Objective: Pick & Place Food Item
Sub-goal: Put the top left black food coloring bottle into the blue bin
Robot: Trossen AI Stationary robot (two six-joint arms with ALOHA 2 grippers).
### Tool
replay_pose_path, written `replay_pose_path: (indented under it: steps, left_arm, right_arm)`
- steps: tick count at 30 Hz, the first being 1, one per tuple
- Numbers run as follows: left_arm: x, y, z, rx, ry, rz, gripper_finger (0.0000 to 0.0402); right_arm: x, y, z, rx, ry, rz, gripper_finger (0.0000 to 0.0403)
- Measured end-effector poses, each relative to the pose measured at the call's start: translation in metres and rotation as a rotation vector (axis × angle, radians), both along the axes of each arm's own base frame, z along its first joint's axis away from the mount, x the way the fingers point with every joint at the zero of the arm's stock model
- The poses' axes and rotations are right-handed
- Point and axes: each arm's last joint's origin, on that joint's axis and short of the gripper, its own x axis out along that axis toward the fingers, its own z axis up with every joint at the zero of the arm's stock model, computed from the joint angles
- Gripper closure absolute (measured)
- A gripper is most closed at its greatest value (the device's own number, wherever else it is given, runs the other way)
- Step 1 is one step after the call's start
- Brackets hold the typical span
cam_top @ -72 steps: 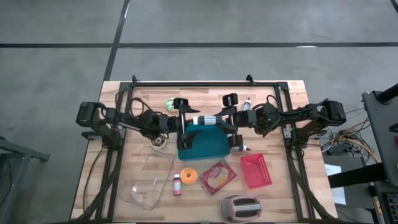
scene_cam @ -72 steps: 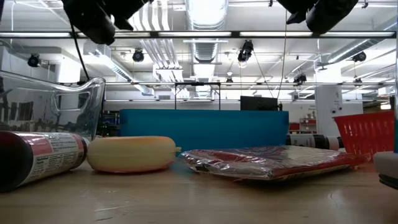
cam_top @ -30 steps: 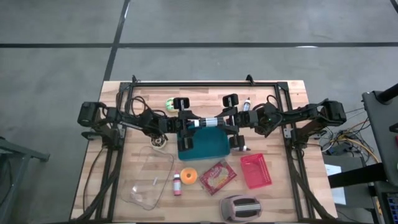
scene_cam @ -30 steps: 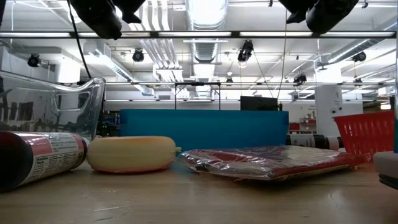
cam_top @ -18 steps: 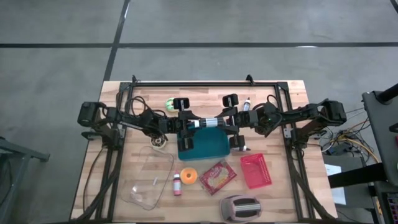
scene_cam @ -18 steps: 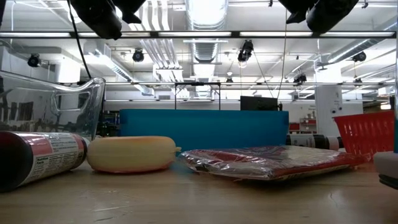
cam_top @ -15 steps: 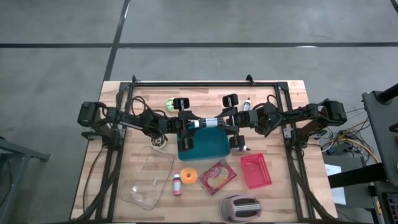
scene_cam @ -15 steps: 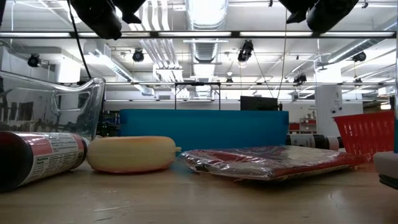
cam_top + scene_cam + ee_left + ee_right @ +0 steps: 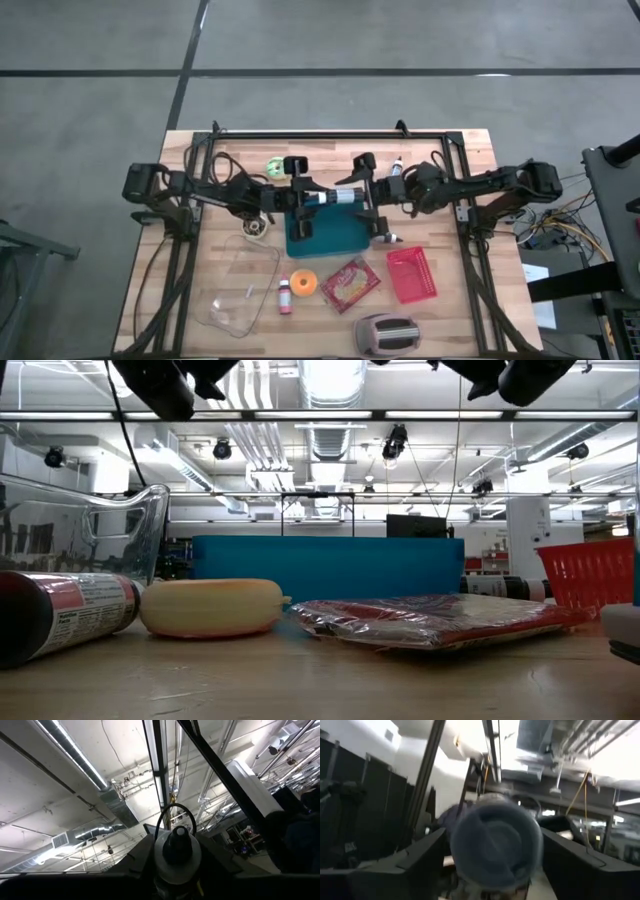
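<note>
Wooden plank table (image 9: 480,150), cylindrical bottle (image 9: 332,196)

The bin (image 9: 330,236) was teal. The basket (image 9: 412,274) was red, of mesh pattern. The packet (image 9: 349,283) was red with a pale printed centre. The ring (image 9: 304,283) was orange, the small bottle (image 9: 285,296) pink. The toaster (image 9: 387,335) was pinkish grey. The desk (image 9: 480,150) showed light wood planks. Both arms were dark.

Horizontal bottle (image 9: 327,196) (white, dark-capped) above the teal bin (image 9: 325,235)
</note>
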Motion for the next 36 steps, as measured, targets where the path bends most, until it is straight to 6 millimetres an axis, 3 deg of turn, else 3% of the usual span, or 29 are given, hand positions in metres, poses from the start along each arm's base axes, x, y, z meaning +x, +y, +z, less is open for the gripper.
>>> replay_pose_path:
  steps: [13, 22, 28, 36]
  left_arm:
    - [-0.019, 0.005, 0.025, -0.017, 0.197, 0.117, 0.0288]
    - [-0.044, 0.014, 0.032, -0.048, 0.481, 0.283, 0.0288]
    - [-0.060, 0.023, 0.027, -0.112, 0.673, 0.357, 0.0288]
    - [-0.059, 0.032, 0.001, -0.198, 0.913, 0.383, 0.0288]
  right_arm:
    - [-0.022, -0.001, 0.004, -0.005, 0.285, -0.089, 0.0119]
    - [-0.042, -0.003, 0.003, 0.024, 0.471, -0.179, 0.0142]
    - [-0.060, -0.003, 0.012, 0.029, 0.506, -0.219, 0.0145]
    - [-0.087, -0.005, 0.018, 0.034, 0.612, -0.347, 0.0147]
